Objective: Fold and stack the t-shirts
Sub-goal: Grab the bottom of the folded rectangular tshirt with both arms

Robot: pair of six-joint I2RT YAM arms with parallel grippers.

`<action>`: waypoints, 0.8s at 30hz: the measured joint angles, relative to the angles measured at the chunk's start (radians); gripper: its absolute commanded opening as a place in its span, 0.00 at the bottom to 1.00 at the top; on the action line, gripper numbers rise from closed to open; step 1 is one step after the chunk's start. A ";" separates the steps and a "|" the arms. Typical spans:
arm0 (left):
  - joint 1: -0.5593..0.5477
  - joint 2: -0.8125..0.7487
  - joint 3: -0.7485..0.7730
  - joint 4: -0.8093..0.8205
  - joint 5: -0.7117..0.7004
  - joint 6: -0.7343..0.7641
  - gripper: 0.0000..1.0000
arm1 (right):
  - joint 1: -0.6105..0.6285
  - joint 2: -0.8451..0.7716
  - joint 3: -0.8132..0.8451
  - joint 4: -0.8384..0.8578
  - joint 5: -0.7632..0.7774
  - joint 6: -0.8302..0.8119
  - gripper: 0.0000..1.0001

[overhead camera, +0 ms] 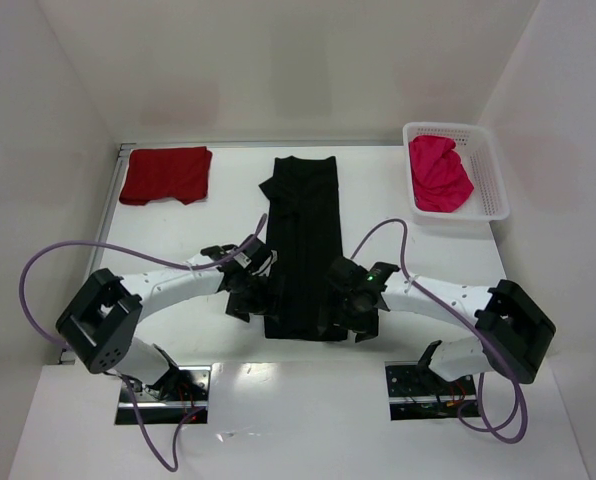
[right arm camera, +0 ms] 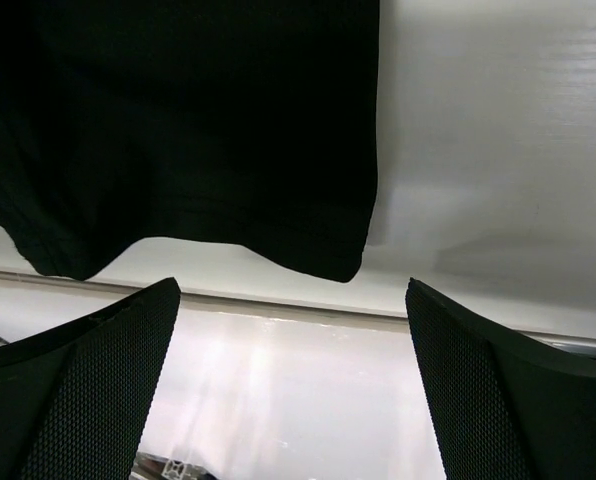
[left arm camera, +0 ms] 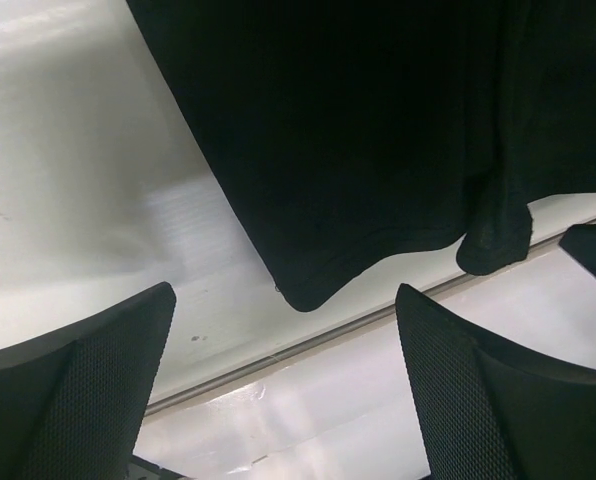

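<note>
Three t-shirts are seen. The black t-shirt [overhead camera: 300, 245] is laid as a long folded strip, its near corners just ahead of the left gripper [left arm camera: 284, 295] and right gripper [right arm camera: 293, 285], both spread wide and empty. The dark red t-shirt [overhead camera: 165, 174] lies folded beyond the left gripper. The pink-red t-shirt [overhead camera: 440, 175] is bunched in a white mesh basket [overhead camera: 493, 180] beyond the right gripper.

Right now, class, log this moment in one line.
left pincer open, over black shirt hem | right pincer open, same hem | red shirt folded, far left | pink shirt in basket
</note>
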 measured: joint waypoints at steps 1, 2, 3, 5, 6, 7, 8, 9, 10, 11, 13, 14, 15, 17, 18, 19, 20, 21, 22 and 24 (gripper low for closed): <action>-0.003 0.008 0.000 0.000 0.001 -0.002 0.98 | 0.000 0.000 0.000 0.002 0.002 0.003 0.99; -0.006 0.014 0.000 0.000 0.002 -0.003 0.97 | 0.000 0.000 0.000 0.002 0.006 0.009 0.99; -0.007 0.017 0.000 0.000 0.002 -0.004 0.97 | 0.000 0.000 0.000 0.002 0.010 0.013 0.99; -0.011 0.019 0.000 -0.003 0.004 -0.004 0.96 | 0.000 0.000 0.000 0.004 0.018 0.021 0.99; -0.011 0.019 0.000 -0.004 0.004 -0.006 0.95 | 0.000 0.000 0.000 0.006 0.021 0.025 0.99; -0.012 0.019 0.000 -0.005 0.004 -0.008 0.94 | 0.000 0.000 0.000 0.008 0.027 0.032 0.98; -0.013 0.018 -0.001 -0.006 0.005 -0.011 0.94 | 0.000 0.000 0.000 0.011 0.036 0.039 0.98; -0.013 0.018 -0.001 -0.006 0.006 -0.023 0.93 | 0.000 0.000 0.000 0.014 0.040 0.045 0.98; -0.013 0.018 -0.001 -0.006 0.010 -0.029 0.93 | 0.000 0.000 0.000 0.018 0.046 0.049 0.96; -0.014 0.018 -0.001 -0.006 0.013 -0.032 0.93 | 0.000 0.000 0.000 0.022 0.052 0.052 0.96; -0.026 0.018 -0.001 -0.002 0.016 -0.051 0.92 | 0.000 0.000 0.000 0.029 0.064 0.063 0.95; -0.035 0.018 -0.001 0.000 0.019 -0.056 0.92 | 0.000 -0.001 -0.002 0.034 0.069 0.068 0.94; -0.045 0.018 -0.001 0.002 0.021 -0.060 0.92 | 0.000 -0.002 -0.007 0.045 0.073 0.071 0.92; -0.064 0.018 -0.001 0.008 0.026 -0.076 0.91 | 0.000 -0.002 -0.020 0.056 0.079 0.074 0.92; -0.072 0.018 -0.001 0.009 0.027 -0.080 0.91 | 0.000 -0.002 -0.027 0.062 0.080 0.076 0.92; -0.079 0.018 -0.001 0.010 0.028 -0.085 0.91 | 0.000 -0.002 -0.032 0.065 0.082 0.079 0.90; -0.085 0.018 -0.002 0.012 0.028 -0.092 0.91 | 0.000 -0.002 -0.035 0.065 0.083 0.081 0.90; -0.092 0.018 -0.004 0.015 0.026 -0.105 0.90 | 0.000 -0.003 -0.038 0.069 0.086 0.085 0.90; -0.095 0.018 -0.009 0.019 0.023 -0.112 0.90 | 0.000 -0.005 -0.041 0.076 0.088 0.087 0.90; -0.099 0.013 -0.023 0.021 0.011 -0.132 0.90 | 0.000 -0.012 -0.048 0.085 0.095 0.091 0.90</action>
